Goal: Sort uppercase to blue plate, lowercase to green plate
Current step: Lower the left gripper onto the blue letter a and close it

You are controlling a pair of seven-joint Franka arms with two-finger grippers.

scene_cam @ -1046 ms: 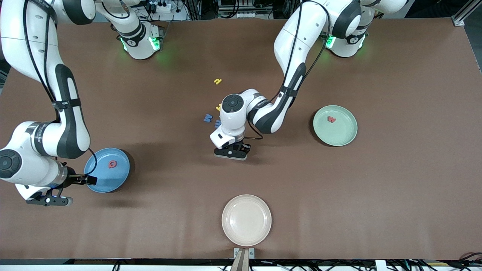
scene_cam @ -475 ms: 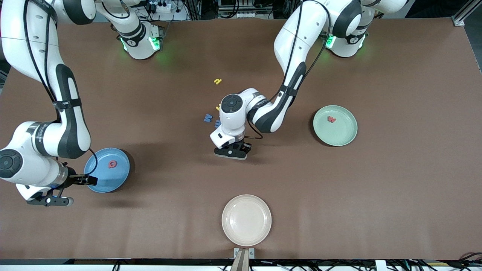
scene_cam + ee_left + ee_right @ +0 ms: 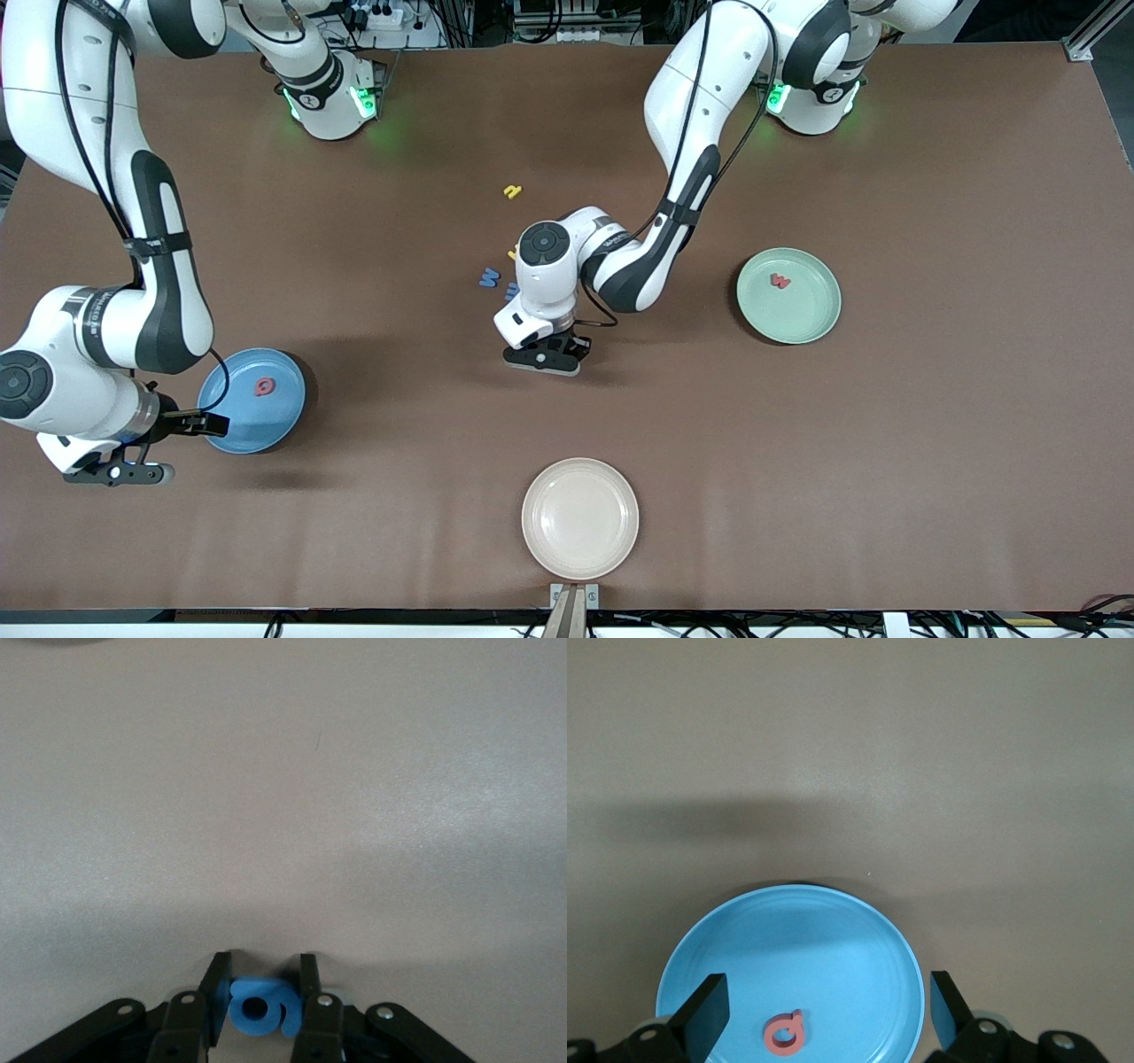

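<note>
My left gripper is low over the middle of the table, shut on the blue g-like letter. Two blue letters lie beside the left arm, one partly hidden by it. A small yellow letter lies farther from the front camera, and another yellow piece peeks out at the arm's edge. The blue plate holds the red Q. My right gripper is open at that plate's edge; the Q also shows in the right wrist view. The green plate holds the red w. The teal R is hidden.
A beige plate sits empty near the table's front edge, nearer to the front camera than the left gripper. The left arm's forearm lies between the loose letters and the green plate.
The left gripper with the blue letter has shifted very slightly. The right arm has not moved.
</note>
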